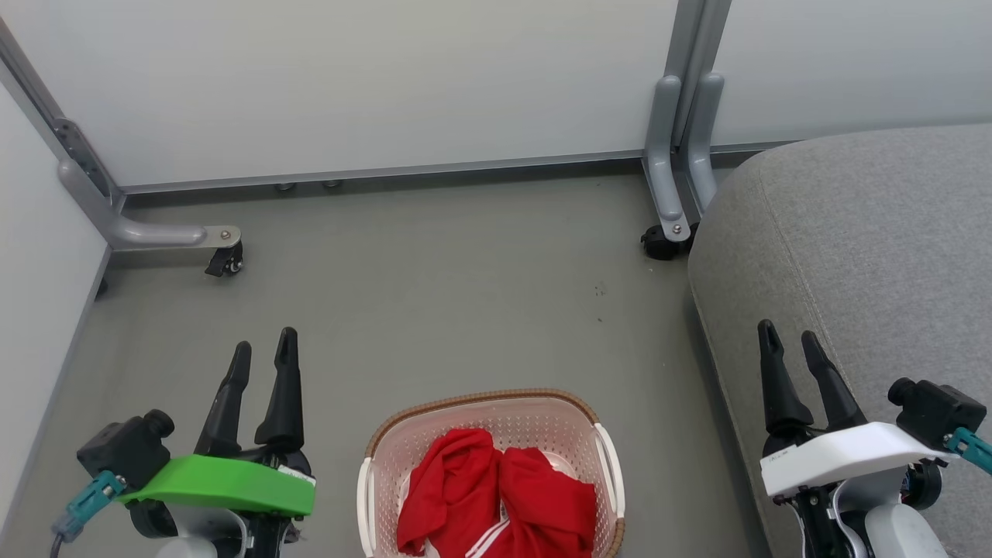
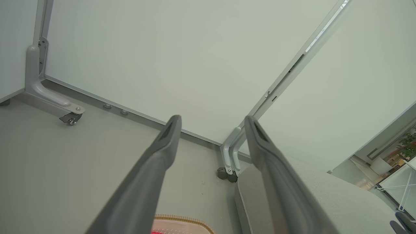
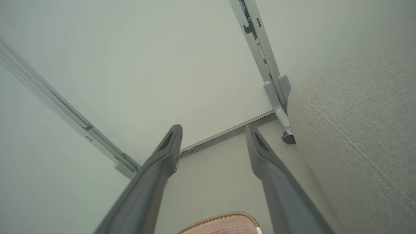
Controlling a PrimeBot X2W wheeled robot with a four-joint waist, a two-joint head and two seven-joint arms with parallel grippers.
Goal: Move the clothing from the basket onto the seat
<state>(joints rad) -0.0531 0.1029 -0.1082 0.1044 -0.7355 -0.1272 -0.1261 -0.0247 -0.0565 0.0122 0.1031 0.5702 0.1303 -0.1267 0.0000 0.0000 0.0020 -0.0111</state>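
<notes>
you are looking down at a grey floor [image 1: 434, 310]. the seat [image 1: 868, 256], a big grey upholstered cushion with a rounded corner, is taking up the right side. the basket [image 1: 480, 399], cream plastic with a brown woven rim, is sitting on the floor at bottom centre, near the seat and between your two arms. the clothing [image 1: 496, 496] is lying crumpled inside it, bright red with a white stripe at the lower edge. the frame is cutting the heap off, so it is hard to tell where one garment ends. the left gripper [image 1: 265, 345] is hovering left of the basket and the right gripper [image 1: 789, 332] is showing against the seat's near edge. both are spreading their fingers wide and carrying nothing. the fabric is looking light, soft and floppy, so it will probably sag and trail. you are best pinching a raised fold atop the heap, clear of the basket wall.
</notes>
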